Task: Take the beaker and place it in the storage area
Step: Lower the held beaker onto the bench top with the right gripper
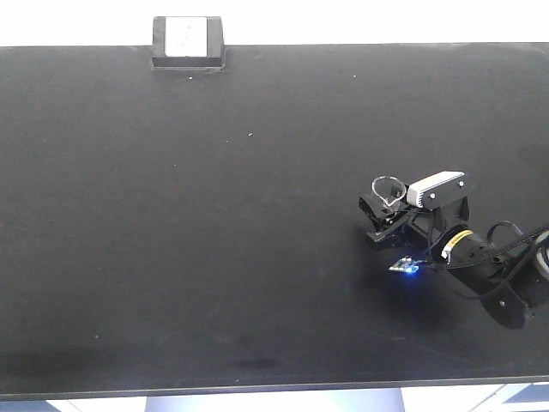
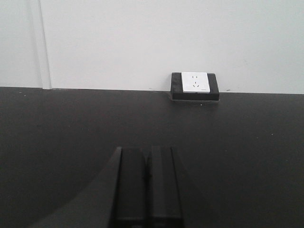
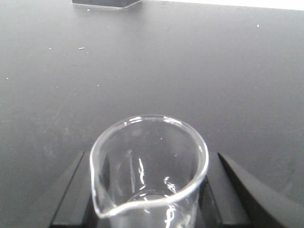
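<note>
The small clear glass beaker (image 3: 149, 161) stands upright between the two black fingers (image 3: 71, 194) of my right gripper (image 3: 149, 209), which is shut on it, pouring lip toward the camera. From the front view, the beaker (image 1: 388, 190) and right gripper (image 1: 382, 215) are over the right-middle part of the storage area, a wide matte black benchtop (image 1: 214, 215). Whether the beaker's base touches the top is hidden. My left gripper (image 2: 147, 159) is shut with nothing in it, well above the same benchtop (image 2: 71, 123); it does not show in the front view.
A small black box with a white socket face (image 1: 188, 41) sits at the benchtop's rear edge against the white wall, also in the left wrist view as the box (image 2: 195, 85). The right arm's cables (image 1: 515, 249) trail toward the right edge.
</note>
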{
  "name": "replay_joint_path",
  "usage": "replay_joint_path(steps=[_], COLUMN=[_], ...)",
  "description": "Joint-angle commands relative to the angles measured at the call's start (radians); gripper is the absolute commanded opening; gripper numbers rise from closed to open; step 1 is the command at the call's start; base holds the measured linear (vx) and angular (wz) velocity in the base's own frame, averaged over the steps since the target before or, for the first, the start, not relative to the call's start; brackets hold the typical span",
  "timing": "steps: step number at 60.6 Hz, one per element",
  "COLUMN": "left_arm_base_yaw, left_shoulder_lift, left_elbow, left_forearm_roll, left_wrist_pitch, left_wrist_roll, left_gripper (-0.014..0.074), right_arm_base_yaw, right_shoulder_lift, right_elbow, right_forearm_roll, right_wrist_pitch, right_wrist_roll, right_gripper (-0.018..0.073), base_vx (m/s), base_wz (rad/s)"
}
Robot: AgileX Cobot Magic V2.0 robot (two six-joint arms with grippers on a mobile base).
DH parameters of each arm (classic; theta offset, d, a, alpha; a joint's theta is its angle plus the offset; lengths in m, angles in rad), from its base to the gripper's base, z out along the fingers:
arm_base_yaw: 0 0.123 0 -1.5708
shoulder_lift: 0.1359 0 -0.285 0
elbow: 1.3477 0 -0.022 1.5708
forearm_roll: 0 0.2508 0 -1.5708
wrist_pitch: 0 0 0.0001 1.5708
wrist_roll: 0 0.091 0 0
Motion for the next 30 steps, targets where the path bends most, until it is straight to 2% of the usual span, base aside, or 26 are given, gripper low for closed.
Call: replay_joint_path(steps=[1,13,30], left_arm_base_yaw=[-0.006,-0.006,-0.006], left_shoulder_lift=[-0.018,-0.018,-0.018], left_elbow=[0.022,0.022,0.022], left_forearm_roll=[-0.006,-0.006,-0.006], left_wrist_pitch=[-0.085,-0.085,-0.085], left_wrist_roll=[-0.006,-0.006,-0.006], left_gripper=[-0.0008,-0.0008,-0.0008], right_arm_base_yaw=[-0.004,-0.004,-0.004], right_shoulder_lift=[-0.024,-0.024,-0.024], right_elbow=[-0.008,-0.008,-0.008], right_forearm_roll=[-0.013,-0.057,-0.052], right_wrist_pitch=[-0.13,-0.13,-0.13], right_wrist_roll=[-0.014,-0.012,-0.012], right_gripper=[0.0039,0.0177,0.0512], base_vx=[0.0,0.0,0.0], base_wz=[0.0,0.0,0.0])
